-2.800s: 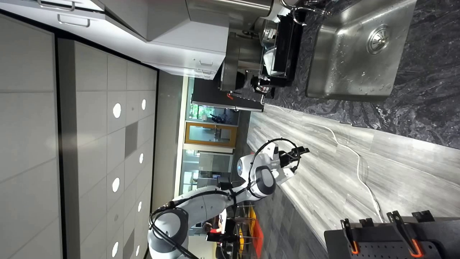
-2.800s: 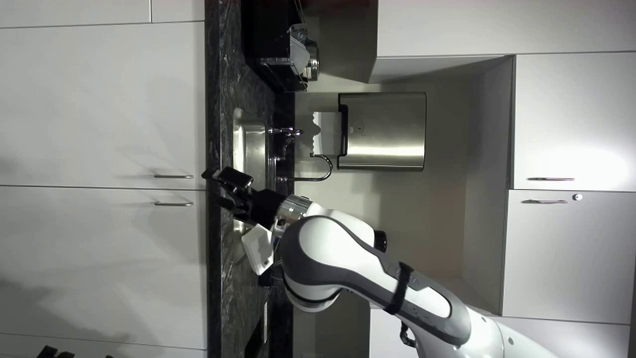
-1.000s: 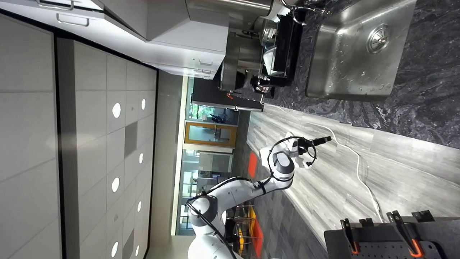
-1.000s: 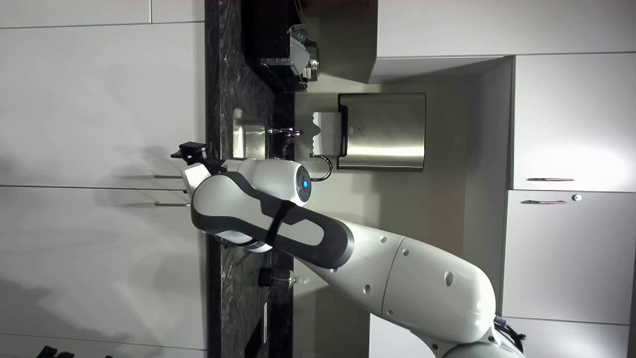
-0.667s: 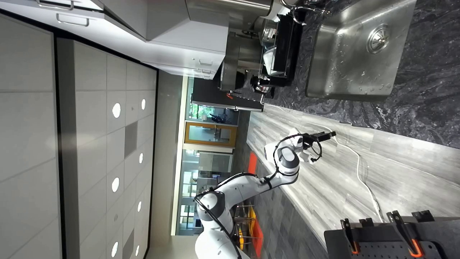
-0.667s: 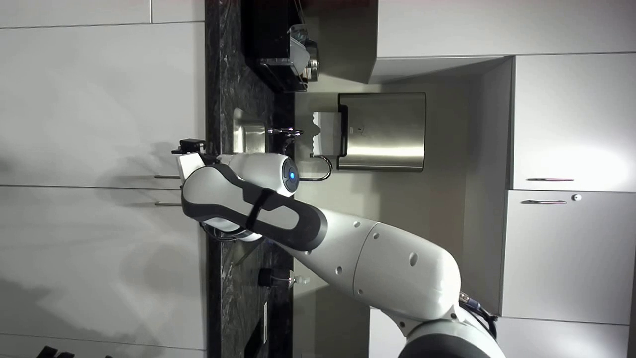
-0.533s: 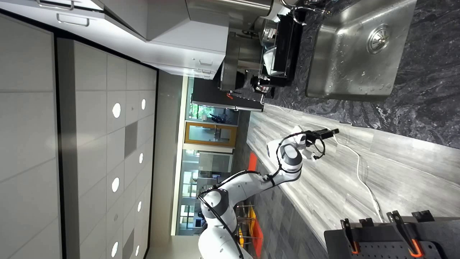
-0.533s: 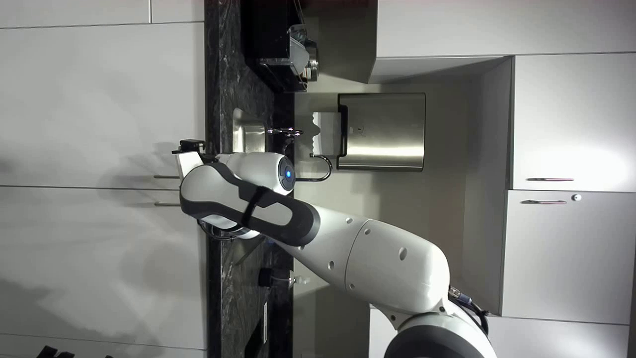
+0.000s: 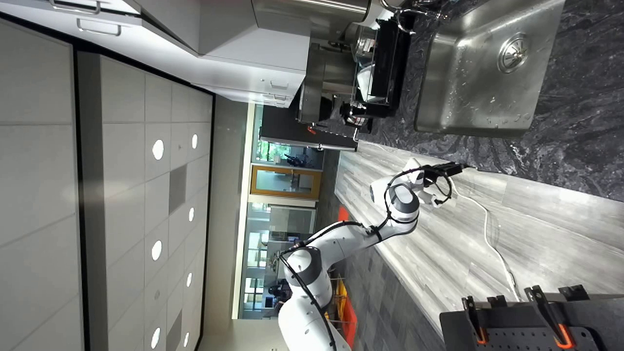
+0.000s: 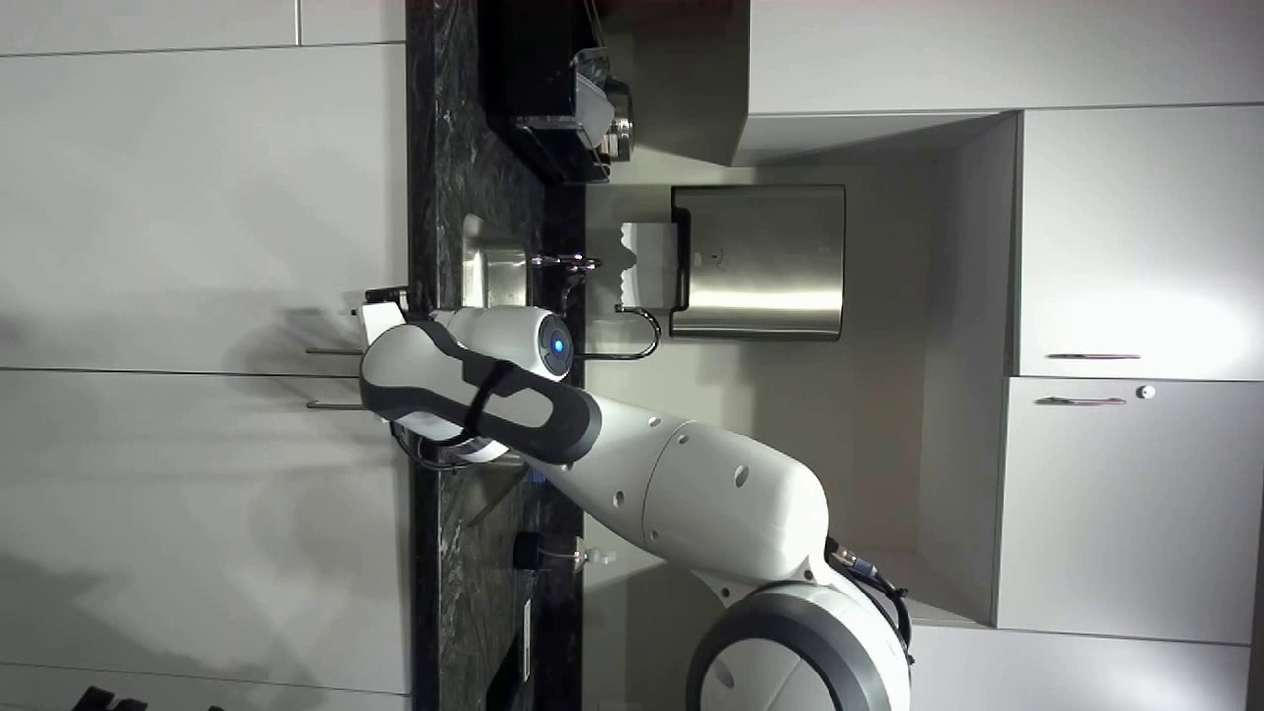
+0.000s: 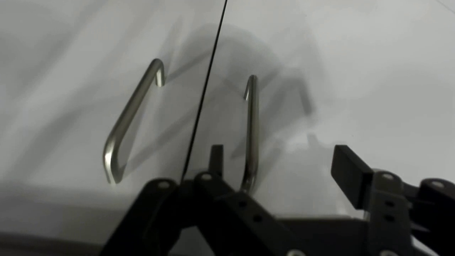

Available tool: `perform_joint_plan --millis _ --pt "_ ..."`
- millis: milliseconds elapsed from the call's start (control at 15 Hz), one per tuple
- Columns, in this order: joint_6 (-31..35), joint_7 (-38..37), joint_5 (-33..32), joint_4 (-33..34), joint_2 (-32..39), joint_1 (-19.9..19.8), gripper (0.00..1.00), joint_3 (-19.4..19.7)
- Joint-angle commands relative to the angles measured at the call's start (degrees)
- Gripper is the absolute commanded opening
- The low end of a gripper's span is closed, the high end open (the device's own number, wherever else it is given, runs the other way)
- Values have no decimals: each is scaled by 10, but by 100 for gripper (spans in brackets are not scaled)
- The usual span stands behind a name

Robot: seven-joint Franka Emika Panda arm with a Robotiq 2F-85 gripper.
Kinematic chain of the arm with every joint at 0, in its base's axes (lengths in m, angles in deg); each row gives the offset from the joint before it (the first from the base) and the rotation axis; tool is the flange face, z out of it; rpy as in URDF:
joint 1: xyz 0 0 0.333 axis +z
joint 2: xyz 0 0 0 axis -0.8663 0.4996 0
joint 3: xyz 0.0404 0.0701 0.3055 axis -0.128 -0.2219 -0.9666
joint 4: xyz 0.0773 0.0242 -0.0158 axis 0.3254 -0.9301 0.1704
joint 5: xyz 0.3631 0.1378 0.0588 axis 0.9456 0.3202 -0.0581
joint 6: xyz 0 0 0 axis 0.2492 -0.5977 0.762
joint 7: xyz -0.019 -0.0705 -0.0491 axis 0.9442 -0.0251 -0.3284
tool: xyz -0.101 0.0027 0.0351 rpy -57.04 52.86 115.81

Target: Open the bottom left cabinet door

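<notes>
The bottom left cabinet door (image 10: 148, 197) is a flat pale grey panel, shut, with a metal bar handle (image 10: 331, 351) near the seam. In the wrist view, which seems upside down, this door (image 11: 384, 99) fills the right side and its handle (image 11: 252, 131) stands upright. My gripper (image 11: 279, 160) is open and empty. That handle appears between its fingers, nearer the left finger; I cannot tell whether the fingertips reach it in depth. In an exterior view the gripper (image 10: 387, 296) is partly hidden by the arm; another shows it (image 9: 458, 168) by the counter edge.
The neighbouring door's handle (image 11: 129, 113) lies left of the seam; that door (image 10: 148, 523) is shut too. The dark stone counter (image 10: 425, 592) overhangs beside the gripper, with a sink (image 9: 487, 97) and a black rack (image 9: 385, 68). A white cable (image 9: 485, 224) lies on the floor.
My arm has come down from counter height and moved forward, bringing the gripper to the cabinet fronts beside the handles. In the last half second it edged closer. The doors have not moved.
</notes>
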Motion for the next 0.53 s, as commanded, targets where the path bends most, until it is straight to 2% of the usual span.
perform_joint_plan --millis 0,200,467 --pt "-11 -5 -18 27 6 -25 49 -14" --pt "1 17 -25 24 -2 -46 27 -34" --pt "47 84 -55 17 -9 -91 1 -74"
